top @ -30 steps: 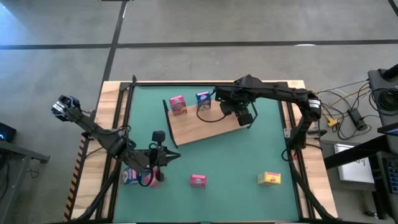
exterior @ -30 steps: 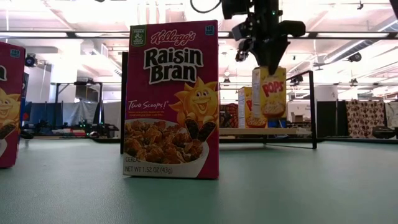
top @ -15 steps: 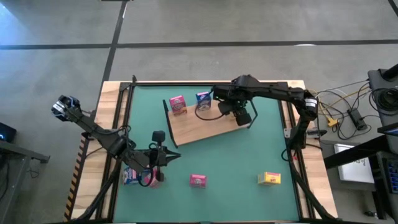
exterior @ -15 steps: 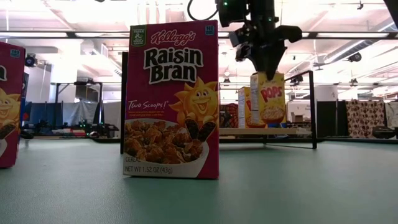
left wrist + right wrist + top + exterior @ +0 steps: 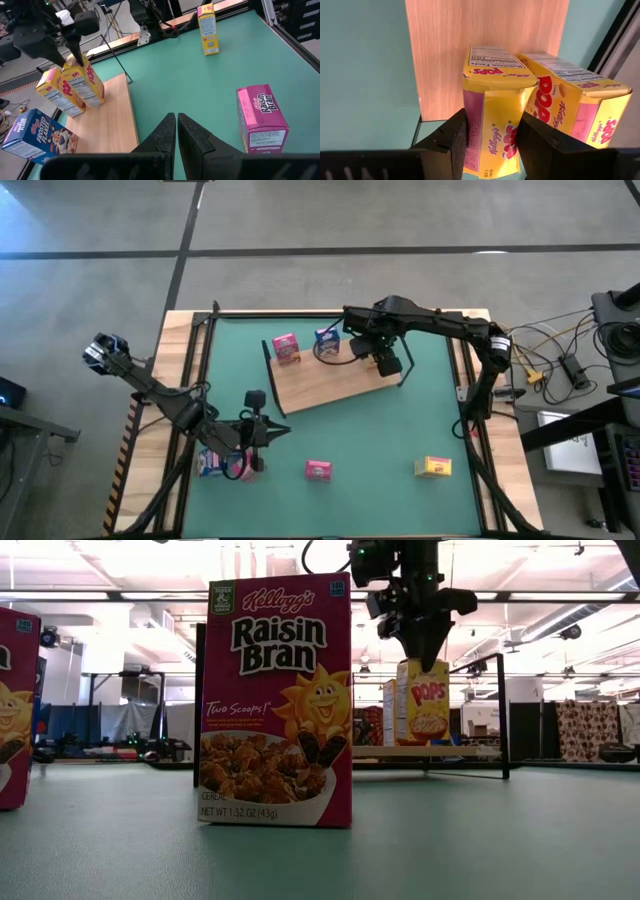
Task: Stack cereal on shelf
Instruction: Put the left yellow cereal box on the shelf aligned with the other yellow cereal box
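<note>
My right gripper (image 5: pixel 422 652) hangs over the shelf (image 5: pixel 330 385), a light wooden board with black wire ends, and is shut on a yellow Pops cereal box (image 5: pixel 495 110). A second yellow Pops box (image 5: pixel 570 107) stands right beside it on the board. A pink box (image 5: pixel 286 348) and a blue box (image 5: pixel 326 340) stand on the board's far-left part. My left gripper (image 5: pixel 172 132) is shut and touches nothing; it waits near the table's left front, pointing across the mat toward a pink Raisin Bran box (image 5: pixel 262 117). My right gripper pinches the yellow box by its upper end (image 5: pixel 492 145) between the two fingers (image 5: pixel 447 142), coming from above and pointing down. The box hangs slightly tilted below the fingers. Its lower end (image 5: pixel 428 740) is at the board; whether it rests there I cannot tell.
On the green mat (image 5: pixel 400 420) stand a pink box (image 5: pixel 318 470) near the front middle and a yellow box (image 5: pixel 432 467) at the front right. A pink and a blue box (image 5: pixel 212 465) sit beside my left arm. Wire frames (image 5: pixel 500 710) rise at the shelf's ends.
My right gripper has come down with the yellow box, shifting a little toward the table's left and far edge. The box, earlier just above the board, now has its lower end at board level next to the other yellow box.
</note>
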You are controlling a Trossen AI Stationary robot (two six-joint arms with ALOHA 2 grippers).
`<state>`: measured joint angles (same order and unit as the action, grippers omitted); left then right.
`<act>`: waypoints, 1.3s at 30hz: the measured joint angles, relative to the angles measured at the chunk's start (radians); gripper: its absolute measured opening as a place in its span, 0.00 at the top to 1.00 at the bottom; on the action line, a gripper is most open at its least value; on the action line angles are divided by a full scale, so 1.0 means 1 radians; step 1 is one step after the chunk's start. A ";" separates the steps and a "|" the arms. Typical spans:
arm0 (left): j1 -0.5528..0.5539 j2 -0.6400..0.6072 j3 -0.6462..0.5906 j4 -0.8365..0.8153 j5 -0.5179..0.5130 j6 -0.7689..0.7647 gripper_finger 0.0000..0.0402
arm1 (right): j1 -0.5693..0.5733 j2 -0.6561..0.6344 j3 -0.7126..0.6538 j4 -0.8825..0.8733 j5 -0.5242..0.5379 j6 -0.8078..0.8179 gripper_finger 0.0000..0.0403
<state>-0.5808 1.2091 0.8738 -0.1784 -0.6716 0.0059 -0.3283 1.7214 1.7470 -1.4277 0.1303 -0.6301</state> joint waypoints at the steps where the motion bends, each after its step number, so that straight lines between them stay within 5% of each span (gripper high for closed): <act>1: 0.000 0.000 0.000 0.000 0.000 0.000 1.00 | 0.000 0.000 0.000 0.001 0.000 0.000 0.66; 39: 0.000 0.001 0.000 0.000 0.001 0.000 1.00 | -0.040 -0.001 -0.061 0.032 -0.022 -0.008 0.66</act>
<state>-0.5812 1.2098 0.8738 -0.1787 -0.6708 0.0057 -0.3679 1.7203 1.6863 -1.3958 0.1085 -0.6381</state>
